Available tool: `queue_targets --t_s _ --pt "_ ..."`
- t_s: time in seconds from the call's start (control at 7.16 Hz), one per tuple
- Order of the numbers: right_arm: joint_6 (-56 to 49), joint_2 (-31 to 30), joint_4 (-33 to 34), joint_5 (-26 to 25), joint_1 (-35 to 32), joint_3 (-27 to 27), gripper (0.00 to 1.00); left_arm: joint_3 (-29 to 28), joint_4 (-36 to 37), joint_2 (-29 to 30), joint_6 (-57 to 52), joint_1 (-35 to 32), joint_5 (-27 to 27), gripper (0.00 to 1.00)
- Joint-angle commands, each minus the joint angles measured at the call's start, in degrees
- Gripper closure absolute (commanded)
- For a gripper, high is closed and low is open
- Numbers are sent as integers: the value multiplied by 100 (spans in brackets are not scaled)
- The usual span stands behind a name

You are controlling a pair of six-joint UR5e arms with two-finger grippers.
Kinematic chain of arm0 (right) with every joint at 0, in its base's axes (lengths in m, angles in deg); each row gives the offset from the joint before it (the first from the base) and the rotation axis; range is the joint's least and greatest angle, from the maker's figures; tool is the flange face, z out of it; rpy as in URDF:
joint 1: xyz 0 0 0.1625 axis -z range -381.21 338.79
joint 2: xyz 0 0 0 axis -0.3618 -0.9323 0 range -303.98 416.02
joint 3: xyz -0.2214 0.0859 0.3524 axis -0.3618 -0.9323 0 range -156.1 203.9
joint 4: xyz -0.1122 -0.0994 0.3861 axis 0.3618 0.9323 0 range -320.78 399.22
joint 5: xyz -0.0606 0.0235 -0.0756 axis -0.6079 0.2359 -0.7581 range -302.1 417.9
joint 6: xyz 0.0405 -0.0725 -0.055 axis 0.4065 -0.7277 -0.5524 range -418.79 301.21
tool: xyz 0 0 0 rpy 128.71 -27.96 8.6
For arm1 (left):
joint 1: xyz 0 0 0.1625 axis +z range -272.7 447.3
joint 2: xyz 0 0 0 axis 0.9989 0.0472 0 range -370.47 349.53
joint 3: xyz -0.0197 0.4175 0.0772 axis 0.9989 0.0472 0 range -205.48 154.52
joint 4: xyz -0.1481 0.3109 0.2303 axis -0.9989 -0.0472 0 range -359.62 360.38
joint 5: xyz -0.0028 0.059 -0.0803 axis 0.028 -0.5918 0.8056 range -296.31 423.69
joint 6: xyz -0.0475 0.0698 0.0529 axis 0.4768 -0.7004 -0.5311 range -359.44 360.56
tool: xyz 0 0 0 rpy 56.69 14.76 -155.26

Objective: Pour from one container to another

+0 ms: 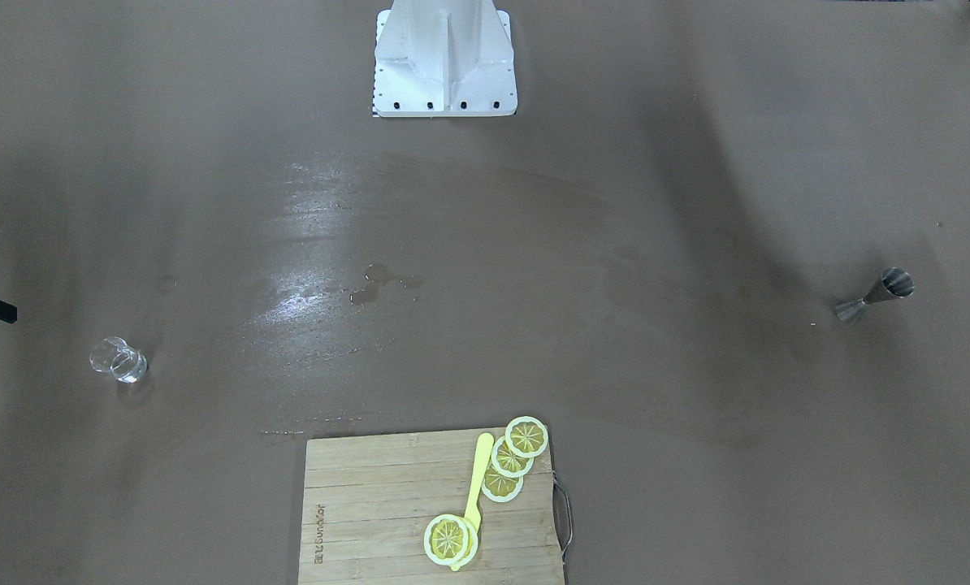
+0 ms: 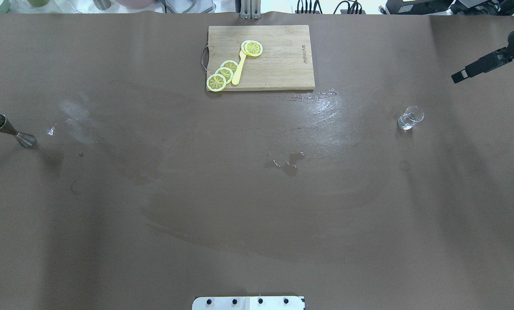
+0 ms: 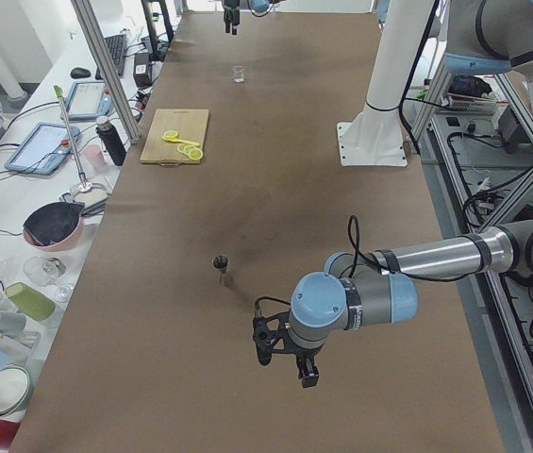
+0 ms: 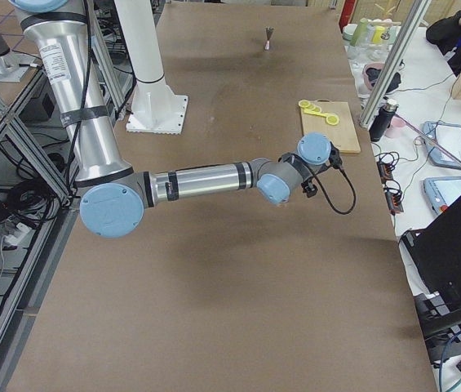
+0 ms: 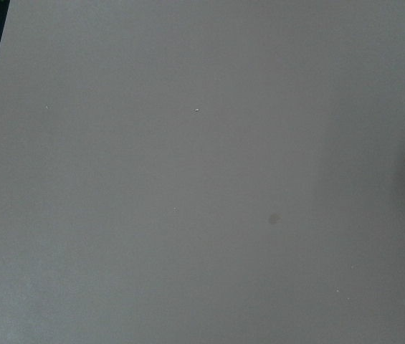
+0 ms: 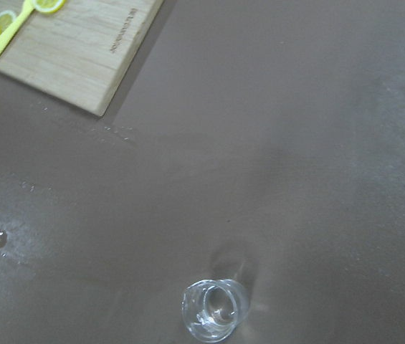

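A steel jigger (image 2: 9, 131) stands upright near the table's edge on my left side, also small in the front view (image 1: 875, 296) and the left side view (image 3: 221, 269). A clear glass (image 2: 410, 117) holding a little liquid stands on my right side and appears low in the right wrist view (image 6: 214, 309). My right gripper (image 2: 476, 71) hangs high beyond the glass at the table's edge; only a dark part shows, so I cannot tell its state. My left gripper (image 3: 285, 351) hovers over bare table nearer than the jigger, seen only from the side, state unclear.
A wooden cutting board (image 2: 283, 64) with lemon slices (image 2: 222, 75) and a yellow knife (image 2: 239, 69) lies at the far middle. A small puddle (image 2: 289, 162) wets the table's centre. The robot base (image 1: 444, 61) stands at the near edge. Bottles and bowls crowd the side bench (image 3: 49, 226).
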Motion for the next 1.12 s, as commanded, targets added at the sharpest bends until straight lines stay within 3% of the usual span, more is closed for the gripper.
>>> queue_targets --t_s 0.0,0.14,0.28,0.56,0.7,0.98 --pt "-363 -357 -1423 52 264 -148 0 -143 0 2 0 14 0 1" --pt "-711 -576 -2091 -123 334 -271 0 -266 26 72 0 22 87 1" --pt "-1515 -691 -2489 -247 361 -455 0 -14 -87 73 -9 22 105 1" --pt "-2912 -789 -2529 -265 353 -544 0 689 -115 46 -9 22 210 1" --pt "-3878 -781 -2529 -257 327 -675 0 700 -402 55 -9 22 681 1" --pt "-4037 -772 -2529 -291 641 -703 0 604 -1885 47 -17 101 1028 1"
